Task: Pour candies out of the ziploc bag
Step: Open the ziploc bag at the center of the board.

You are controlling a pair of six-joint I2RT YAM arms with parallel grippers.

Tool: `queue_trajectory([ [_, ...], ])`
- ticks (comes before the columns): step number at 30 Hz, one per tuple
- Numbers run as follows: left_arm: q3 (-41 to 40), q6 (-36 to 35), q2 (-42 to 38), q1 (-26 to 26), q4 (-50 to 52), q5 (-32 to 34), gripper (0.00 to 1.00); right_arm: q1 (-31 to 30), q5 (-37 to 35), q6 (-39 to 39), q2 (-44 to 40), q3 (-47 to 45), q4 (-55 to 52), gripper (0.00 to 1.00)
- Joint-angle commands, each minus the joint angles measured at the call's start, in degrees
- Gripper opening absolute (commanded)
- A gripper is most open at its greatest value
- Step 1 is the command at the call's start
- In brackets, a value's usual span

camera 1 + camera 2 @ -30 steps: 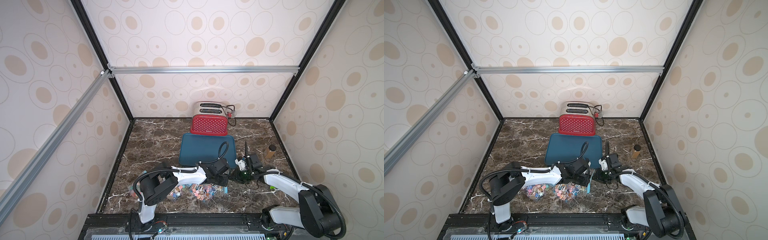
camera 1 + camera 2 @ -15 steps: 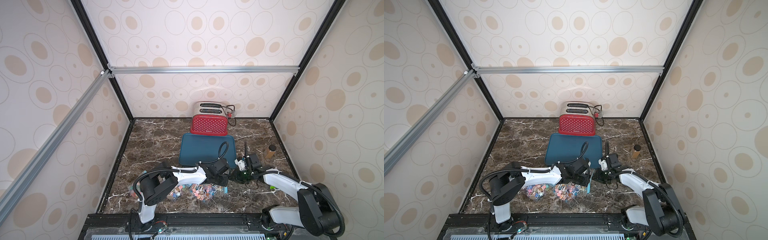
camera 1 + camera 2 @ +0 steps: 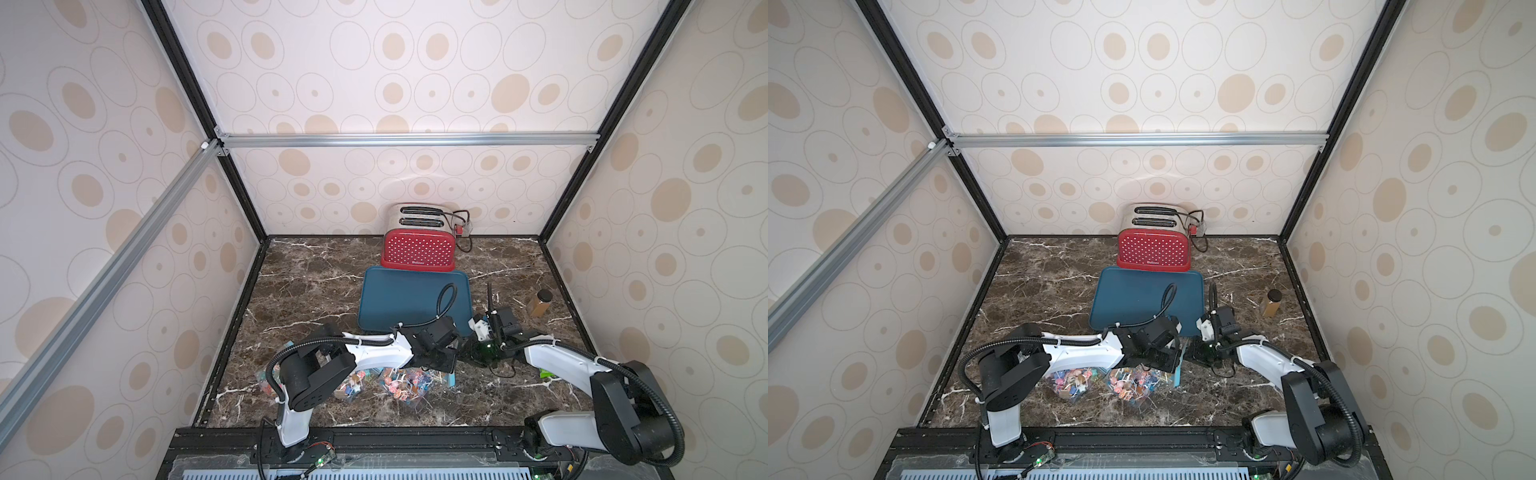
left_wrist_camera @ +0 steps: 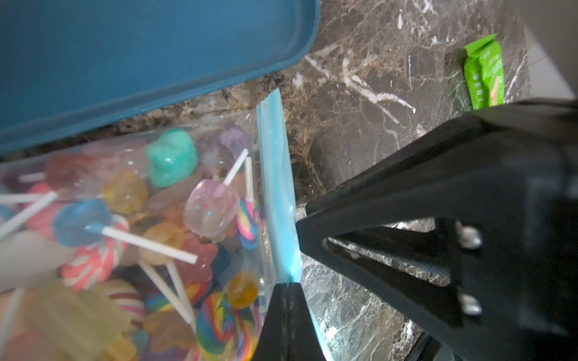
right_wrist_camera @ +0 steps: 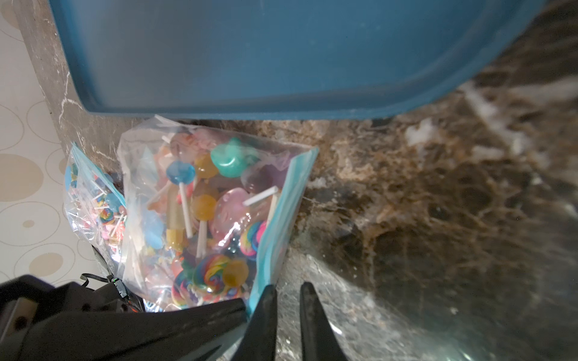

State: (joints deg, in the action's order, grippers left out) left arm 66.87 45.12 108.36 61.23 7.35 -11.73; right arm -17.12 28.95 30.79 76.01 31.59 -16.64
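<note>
Clear plastic ziploc bag (image 5: 137, 187) with blue zip strip (image 5: 278, 203), packed with coloured lollipop candies (image 5: 205, 204), lies on brown marble table (image 5: 438, 203) at 6 o'clock of dark blue tray (image 3: 399, 299). Left gripper (image 4: 288, 286) jaws pressed together, pinching strip. Right gripper (image 5: 289, 292) jaws slightly spread, gripping nothing, just beside strip.

Beige circle-patterned walls (image 3: 395, 83); dark marble tabletop (image 3: 311, 291); aluminium crossbar (image 3: 407, 139).
</note>
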Motion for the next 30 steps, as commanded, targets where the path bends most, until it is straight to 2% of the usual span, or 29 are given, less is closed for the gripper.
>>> queue_trajectory([
  [1, 1.02, -0.47, -0.16, -0.33, 0.43, -0.05, 0.02, -0.01, 0.63, 0.2, -1.33, 1.04, -0.61, 0.18],
  [30, 0.65, -0.47, -0.34, -0.33, 0.08, -0.46, 0.02, -0.1, 0.41, 0.37, 1.25, 2.95, -0.12, 0.17],
])
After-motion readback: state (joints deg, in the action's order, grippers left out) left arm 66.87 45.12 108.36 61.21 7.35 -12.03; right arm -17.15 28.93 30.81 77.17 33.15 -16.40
